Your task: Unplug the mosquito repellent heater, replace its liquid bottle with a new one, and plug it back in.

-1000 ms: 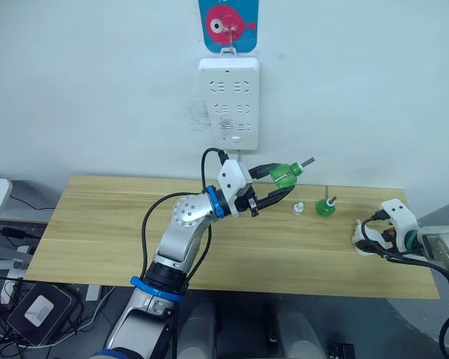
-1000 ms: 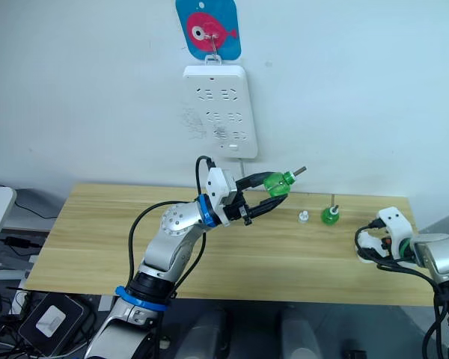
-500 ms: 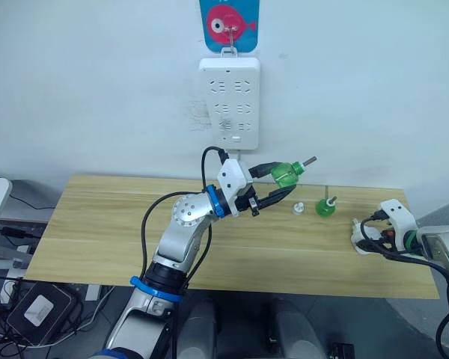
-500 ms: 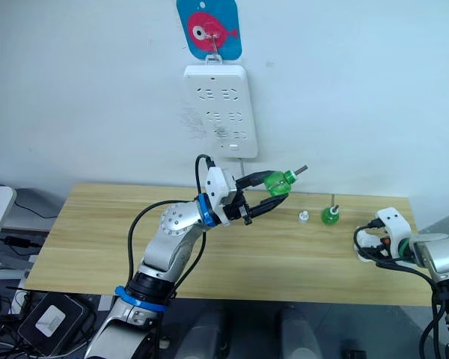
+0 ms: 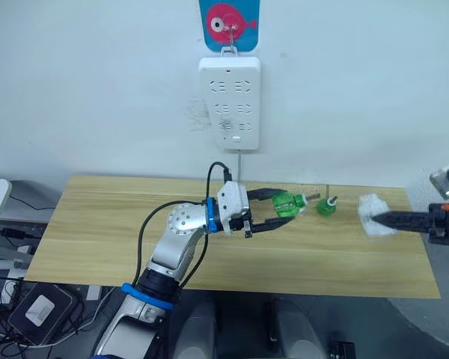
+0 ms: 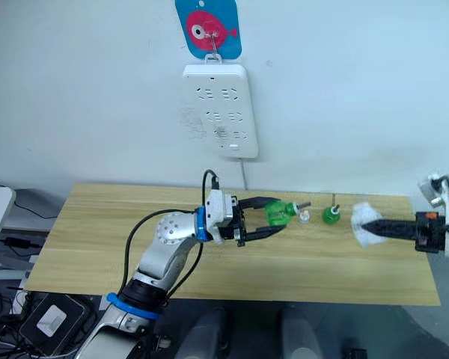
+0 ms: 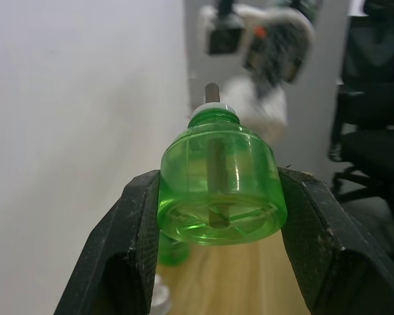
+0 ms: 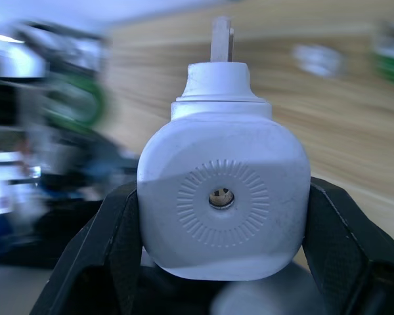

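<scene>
No brand, label or readable writing on any item; the one graphic is a blue hanger card with a pink fish [image 5: 229, 15] on the wall above the white power strip [image 5: 230, 102], whose sockets are all empty. Left gripper [image 5: 286, 211] is closed on a green bottle [image 5: 286, 203] with its cap off, held sideways well above the wooden worktop [image 5: 97, 224], bare wick pointing toward the robot's right. Left wrist view adds detail: both black fingers [image 7: 128, 243] press the bottle's round sides, and the dark wick rod runs through the translucent body. A loose white cap [image 6: 304, 216] lies on the worktop just beyond the wick tip. The other green bottle [image 5: 327, 207] stands upright further right, its own wick up. Right gripper [image 5: 374, 221] clamps the mosquito repellent heater [image 5: 373, 215] over the worktop's right end. Right wrist view shows the heater's face with its ribbed round vent [image 8: 222, 197], a neck and a plug prong on its far side, and the fingers [image 8: 108, 249] snug against both flanks.
</scene>
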Controlling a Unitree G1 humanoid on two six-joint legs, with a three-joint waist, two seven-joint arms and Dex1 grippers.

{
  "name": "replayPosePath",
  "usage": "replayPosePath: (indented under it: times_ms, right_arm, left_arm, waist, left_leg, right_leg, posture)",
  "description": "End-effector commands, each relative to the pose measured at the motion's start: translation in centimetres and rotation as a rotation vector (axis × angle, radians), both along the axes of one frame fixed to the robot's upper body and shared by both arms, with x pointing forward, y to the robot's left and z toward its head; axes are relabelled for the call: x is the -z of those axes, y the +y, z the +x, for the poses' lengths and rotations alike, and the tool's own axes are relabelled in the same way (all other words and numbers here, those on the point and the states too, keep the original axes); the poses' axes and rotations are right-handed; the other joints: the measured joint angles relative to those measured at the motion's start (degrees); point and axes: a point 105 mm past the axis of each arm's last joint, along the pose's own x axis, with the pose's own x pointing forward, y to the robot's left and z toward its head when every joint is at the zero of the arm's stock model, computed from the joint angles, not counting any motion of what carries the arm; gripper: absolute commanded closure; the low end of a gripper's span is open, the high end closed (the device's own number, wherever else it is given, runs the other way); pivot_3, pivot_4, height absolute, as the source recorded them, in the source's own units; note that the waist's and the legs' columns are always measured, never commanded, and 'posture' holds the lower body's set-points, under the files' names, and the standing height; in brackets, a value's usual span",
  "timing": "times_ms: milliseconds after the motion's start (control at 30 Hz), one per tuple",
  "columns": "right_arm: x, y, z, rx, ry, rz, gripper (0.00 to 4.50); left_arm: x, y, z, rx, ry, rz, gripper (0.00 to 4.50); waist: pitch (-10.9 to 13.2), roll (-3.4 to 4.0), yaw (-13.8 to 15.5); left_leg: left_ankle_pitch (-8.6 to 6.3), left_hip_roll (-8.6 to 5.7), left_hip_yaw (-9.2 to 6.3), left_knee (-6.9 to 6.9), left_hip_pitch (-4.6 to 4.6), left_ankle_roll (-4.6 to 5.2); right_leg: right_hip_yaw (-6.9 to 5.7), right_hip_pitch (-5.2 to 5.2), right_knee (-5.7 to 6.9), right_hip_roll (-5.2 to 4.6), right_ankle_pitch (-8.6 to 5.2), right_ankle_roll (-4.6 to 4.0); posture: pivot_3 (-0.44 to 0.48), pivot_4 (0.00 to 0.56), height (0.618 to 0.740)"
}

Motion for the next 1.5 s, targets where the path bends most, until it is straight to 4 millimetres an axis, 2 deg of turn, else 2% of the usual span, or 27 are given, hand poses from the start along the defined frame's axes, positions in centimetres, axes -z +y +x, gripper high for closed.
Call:
replayPosePath:
  times_ms: [33, 233, 567, 1133, 1500]
  right_arm:
    - [-1.4, 1.0, -0.4, -0.041, -0.032, 0.065, 1.53]
    - [-2.3, 3.0, -0.3, -0.088, -0.060, 0.125, 1.53]
    - [-3.0, 4.7, -0.4, -0.078, -0.068, 0.182, 1.53]
    - [-2.4, 6.0, -0.6, -0.085, -0.065, 0.173, 1.53]
    - [-2.2, 6.3, -0.6, -0.091, -0.069, 0.165, 1.53]
  left_arm:
    - [-0.9, -0.2, -0.8, 0.063, -0.042, -0.021, 2.25]
    - [-1.1, -0.9, -1.0, 0.091, -0.051, -0.026, 2.25]
    - [-1.3, -1.7, -0.7, 0.095, -0.067, -0.038, 2.25]
    - [-2.3, -2.4, -0.9, 0.115, -0.083, -0.058, 2.25]
    - [-2.0, -2.6, -1.5, 0.138, -0.084, -0.042, 2.25]
  waist:
    - [0.00, 0.00, 0.04]
    - [0.00, 0.00, 0.04]
    - [0.00, 0.01, -0.01]
    - [-0.01, 0.01, 0.01]
    - [-0.01, 0.01, 0.01]
  left_leg:
    - [-0.01, 0.00, -0.02, 0.01, 0.00, 0.02]
    - [-0.10, -0.04, -0.02, 0.13, -0.32, 0.17]
    - [-0.11, -0.07, -0.05, 0.36, -0.61, 0.21]
    - [-0.18, -0.07, -0.08, 0.39, -0.63, 0.35]
    - [-0.18, -0.07, -0.10, 0.39, -0.63, 0.35]
  right_leg:
    - [-0.02, 0.01, -0.01, 0.00, 0.00, 0.00]
    - [-0.03, -0.19, -0.02, -0.03, 0.09, 0.15]
    - [-0.09, -0.29, -0.07, -0.07, 0.15, 0.24]
    - [-0.13, -0.29, -0.07, -0.06, 0.15, 0.25]
    - [-0.14, -0.29, -0.07, -0.06, 0.15, 0.25]
  posture:
    - [-0.090, 0.280, 0.740]
    - [-0.090, 0.280, 0.740]
    - [-0.098, 0.269, 0.740]
    - [-0.092, 0.267, 0.740]
    - [-0.094, 0.271, 0.740]
